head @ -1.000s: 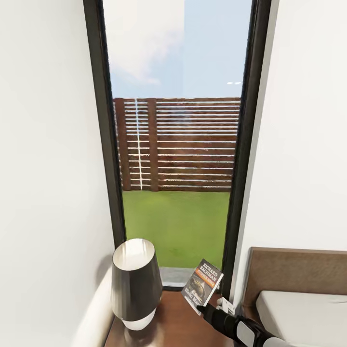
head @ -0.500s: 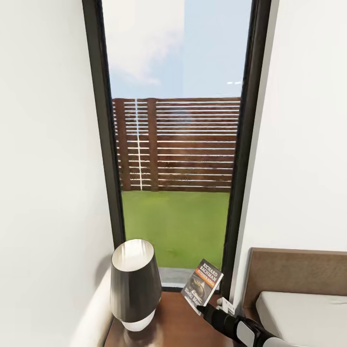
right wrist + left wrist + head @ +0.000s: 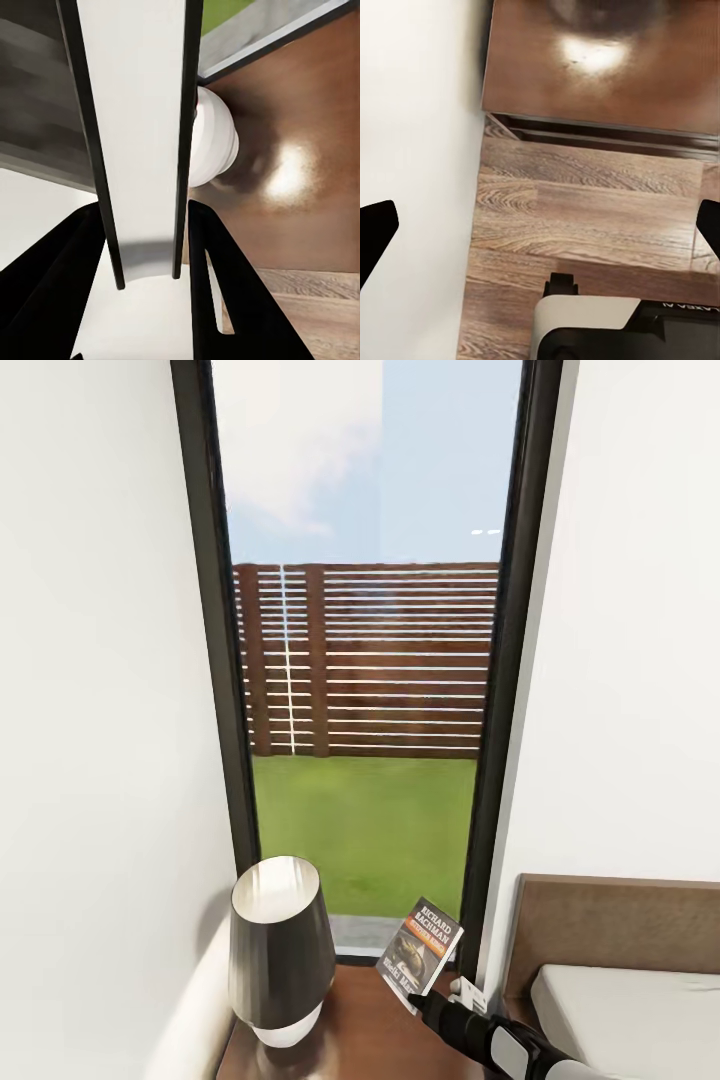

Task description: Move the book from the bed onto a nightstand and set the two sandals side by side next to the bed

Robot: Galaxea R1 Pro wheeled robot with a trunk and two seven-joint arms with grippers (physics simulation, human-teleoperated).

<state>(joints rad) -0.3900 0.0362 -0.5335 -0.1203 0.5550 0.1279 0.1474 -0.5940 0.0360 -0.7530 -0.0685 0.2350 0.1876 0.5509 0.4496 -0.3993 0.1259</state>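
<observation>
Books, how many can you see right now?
1: the thin paperback book with the orange title band, held tilted in the right hand above the dark reddish-brown wooden nightstand, beside the dark vase-shaped lamp. Others may lie outside the pictures.

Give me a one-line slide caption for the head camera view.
Right gripper holds the thin orange-banded paperback book above the dark reddish-brown wooden nightstand, beside a dark tapered lamp.

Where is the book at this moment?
In the head view the book is held upright in the right gripper, above the nightstand, between the lamp and the bed's headboard.
</observation>
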